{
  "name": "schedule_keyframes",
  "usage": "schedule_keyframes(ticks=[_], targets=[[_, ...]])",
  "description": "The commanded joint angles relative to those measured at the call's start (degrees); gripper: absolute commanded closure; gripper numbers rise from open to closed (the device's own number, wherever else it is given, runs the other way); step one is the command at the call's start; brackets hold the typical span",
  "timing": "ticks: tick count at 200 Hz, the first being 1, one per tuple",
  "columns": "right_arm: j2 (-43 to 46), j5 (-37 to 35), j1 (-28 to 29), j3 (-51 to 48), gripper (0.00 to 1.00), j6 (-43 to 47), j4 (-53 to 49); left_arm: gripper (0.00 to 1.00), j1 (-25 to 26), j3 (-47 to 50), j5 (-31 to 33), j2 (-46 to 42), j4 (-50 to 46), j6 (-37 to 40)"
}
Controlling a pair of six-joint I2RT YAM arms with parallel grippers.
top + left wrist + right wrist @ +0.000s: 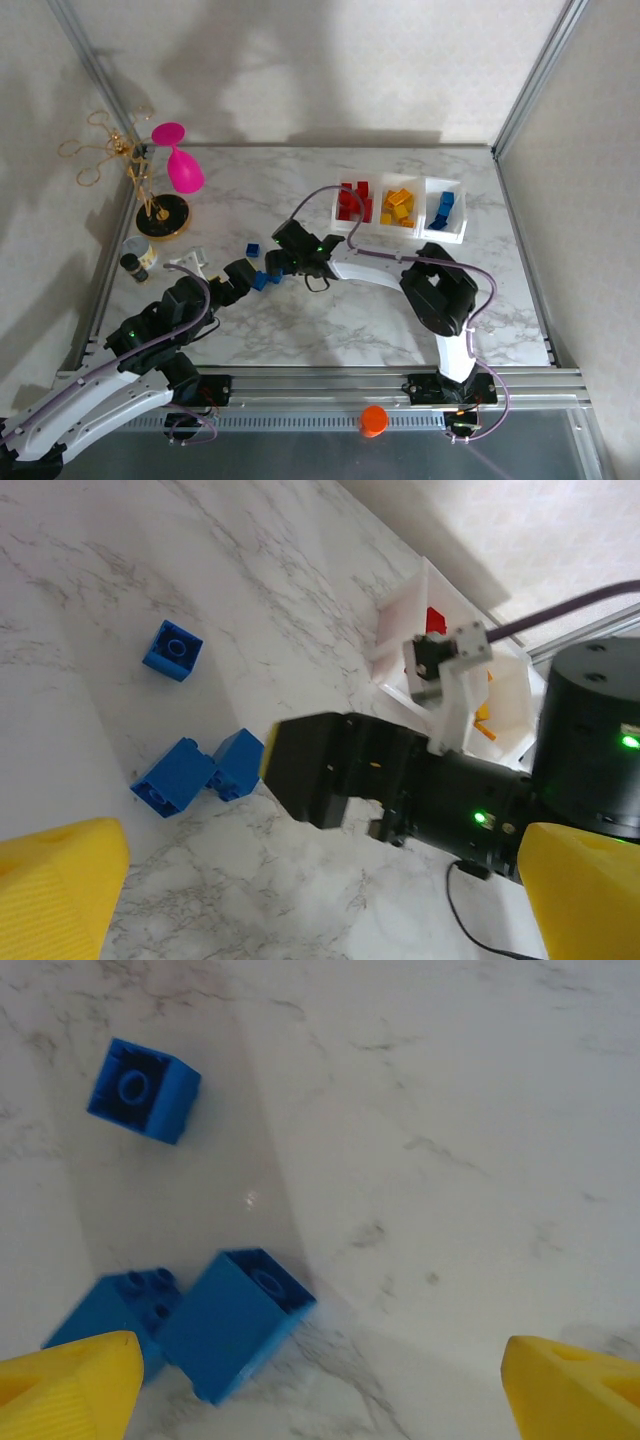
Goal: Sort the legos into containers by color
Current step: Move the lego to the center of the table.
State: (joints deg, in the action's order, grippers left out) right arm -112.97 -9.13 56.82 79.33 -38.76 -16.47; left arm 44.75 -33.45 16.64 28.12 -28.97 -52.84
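The containers (420, 232) stand at the back right as three joined bins holding red legos (352, 203), yellow legos (398, 208) and blue legos (443, 208). Three blue legos lie loose on the marble: a single one (143, 1090) farther off, and a pair side by side (240, 1320) (108, 1310). My right gripper (320, 1400) hovers open just over the pair, nothing between its yellow fingertips (70, 1390). My left gripper (320, 900) is open too, just left of the right gripper (330, 770), with the pair (175, 777) beyond it.
A pink balloon-shaped ornament (178, 160) and a gold wire stand (160, 215) occupy the back left corner. A small black-capped jar (135, 262) and a white object (188, 262) sit near the left arm. Metal frame rails border the table.
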Motion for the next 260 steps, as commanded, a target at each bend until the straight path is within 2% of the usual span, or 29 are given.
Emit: schedule_keyframes(ticks=[1,41,80,139,168,201,260], targets=[[-4.2,-0.9,1.3,4.8,0.07,-4.7,-1.3,0.0,-0.4,0.4,2.4,-0.6,-2.4,-1.7],[-9.7,-6.1,1.4,9.6,0.09,-8.3,-5.1,0.0,-0.4,0.3,2.7,-0.9,-2.8,-1.1],[-11.5,-6.2,1.5,9.7,0.14,-9.0,-6.5,0.0,-0.4,0.5,2.7,-0.5,-2.3,-1.1],[-6.2,-8.6,2.1,2.0,0.29,-10.1,-7.7,0.0,-0.4,0.6,1.4,0.9,-0.5,-1.3],[-5.3,-8.1,3.0,1.7,0.38,-9.7,-8.1,0.0,-0.4,0.3,0.9,1.3,-0.1,-1.3],[-6.0,-8.4,4.9,3.3,0.3,-10.0,-10.9,0.0,-0.4,-0.3,1.0,0.9,-1.0,-1.4],[-3.2,-9.0,6.4,-1.9,0.29,-11.8,-12.9,0.0,-0.4,0.1,1.5,-1.0,-2.6,-1.9]])
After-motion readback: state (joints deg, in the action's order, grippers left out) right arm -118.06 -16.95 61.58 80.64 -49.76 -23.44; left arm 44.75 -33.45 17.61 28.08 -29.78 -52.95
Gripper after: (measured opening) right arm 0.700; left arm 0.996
